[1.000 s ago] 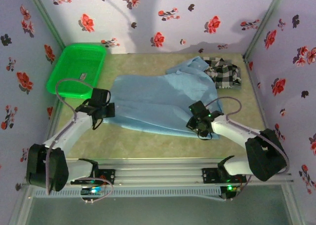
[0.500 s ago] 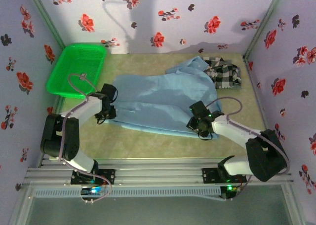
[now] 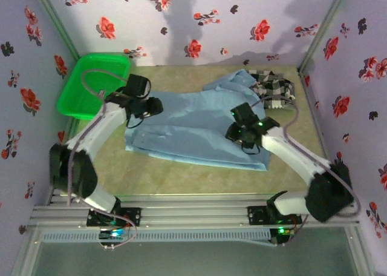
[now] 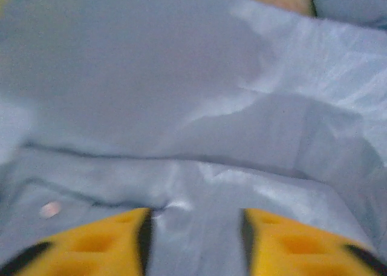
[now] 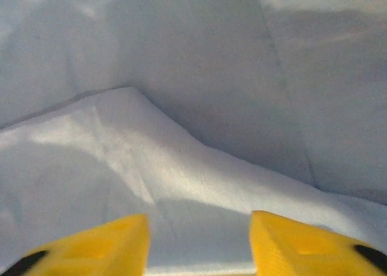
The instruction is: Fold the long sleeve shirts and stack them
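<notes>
**Moved since a second ago**
- Your left gripper (image 3: 140,109) has gone from the near-left edge of the blue cloth up to a spot just beside the right wall of the green plastic basket (image 3: 91,82).
- Your right gripper (image 3: 243,132) has gone a little farther up the table. It remains well apart from the basket, on its right.

**Item 1.** The plain light blue button-up cloth shirt (image 3: 193,128) lies spread on the tan table (image 3: 181,174), with its left end just right of the basket. Its near-left corner now reaches farther toward the basket's side than before. You are likely still smoothing it out, and no fold shows yet.

**Item 2.** The black-and-white checked cloth shirt (image 3: 275,88) sits bunched in a heap, well apart from the basket at the far right. It touches the blue shirt's collar end. Its place is unchanged, and its turn is still to come.

**Item 3.** Left claw, wrist view (image 4: 193,227): the yellow fingers (image 4: 91,243) stand apart, with blue cloth and a small pucker in the gap. You cannot tell whether the cloth is nipped or merely lies beneath.

**Item 4.** Right claw, wrist view (image 5: 199,239): the fingers (image 5: 302,239) stand apart, and a raised ridge of pale cloth runs toward the gap. Whether it is gripped cannot be told either.

**Task standing:** early. Neither shirt is folded and nothing is stacked.
</notes>
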Motion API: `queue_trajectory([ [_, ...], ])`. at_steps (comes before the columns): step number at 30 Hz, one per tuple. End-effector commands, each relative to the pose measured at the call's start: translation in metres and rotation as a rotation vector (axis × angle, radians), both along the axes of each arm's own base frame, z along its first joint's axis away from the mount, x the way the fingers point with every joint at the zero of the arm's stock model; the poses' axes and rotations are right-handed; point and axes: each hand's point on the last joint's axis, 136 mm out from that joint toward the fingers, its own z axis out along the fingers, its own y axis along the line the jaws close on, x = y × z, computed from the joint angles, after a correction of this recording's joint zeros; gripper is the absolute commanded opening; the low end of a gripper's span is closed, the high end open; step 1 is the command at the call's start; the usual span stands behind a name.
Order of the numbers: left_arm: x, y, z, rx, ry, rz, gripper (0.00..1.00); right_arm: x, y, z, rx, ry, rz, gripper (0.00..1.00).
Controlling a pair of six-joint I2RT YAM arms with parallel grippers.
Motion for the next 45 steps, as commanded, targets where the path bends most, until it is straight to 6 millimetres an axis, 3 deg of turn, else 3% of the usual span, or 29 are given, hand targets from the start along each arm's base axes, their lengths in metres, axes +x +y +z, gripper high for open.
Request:
queue_trajectory([
  [1, 0.009, -0.02, -0.05, -0.086, 0.118, -0.032, 0.25, 0.008, 0.01, -0.029, -0.019, 0.075, 0.038, 0.4],
  [6, -0.005, 0.008, -0.104, -0.02, 0.218, 0.061, 0.22, 0.0, 0.013, -0.066, -0.054, 0.136, 0.015, 0.36],
  [11, -0.052, 0.053, -0.152, 0.054, 0.353, 0.2, 0.23, -0.035, 0.003, -0.102, -0.107, 0.222, -0.011, 0.37],
  [16, -0.096, 0.076, -0.171, 0.084, 0.437, 0.243, 0.24, -0.075, -0.004, -0.118, -0.134, 0.27, -0.047, 0.38],
  [19, -0.122, 0.081, -0.169, 0.077, 0.47, 0.253, 0.27, -0.1, -0.003, -0.118, -0.148, 0.284, -0.054, 0.38],
  [22, -0.141, 0.081, -0.155, 0.045, 0.466, 0.259, 0.35, -0.125, 0.003, -0.112, -0.151, 0.297, -0.057, 0.39],
  [24, -0.144, 0.08, -0.138, 0.015, 0.435, 0.261, 0.47, -0.139, 0.01, -0.106, -0.141, 0.307, -0.049, 0.41],
  [27, -0.128, 0.07, -0.095, -0.065, 0.335, 0.252, 0.63, -0.139, 0.014, -0.074, -0.15, 0.258, -0.01, 0.52],
  [32, -0.082, 0.029, -0.005, -0.193, 0.126, 0.112, 0.76, -0.08, 0.013, 0.034, -0.059, 0.009, 0.002, 0.75],
  [35, -0.059, -0.006, 0.022, -0.265, 0.059, -0.015, 0.81, -0.03, -0.009, 0.089, -0.05, -0.108, 0.035, 0.86],
  [39, -0.036, -0.039, 0.01, -0.26, 0.037, -0.133, 0.88, 0.037, -0.043, 0.113, -0.117, -0.172, 0.119, 0.88],
  [43, -0.025, -0.035, -0.027, -0.18, 0.079, -0.112, 0.88, 0.101, -0.053, 0.101, -0.202, -0.21, 0.264, 0.88],
  [45, -0.029, -0.03, -0.044, -0.156, 0.117, -0.088, 0.88, 0.127, -0.045, 0.087, -0.211, -0.232, 0.338, 0.87],
])
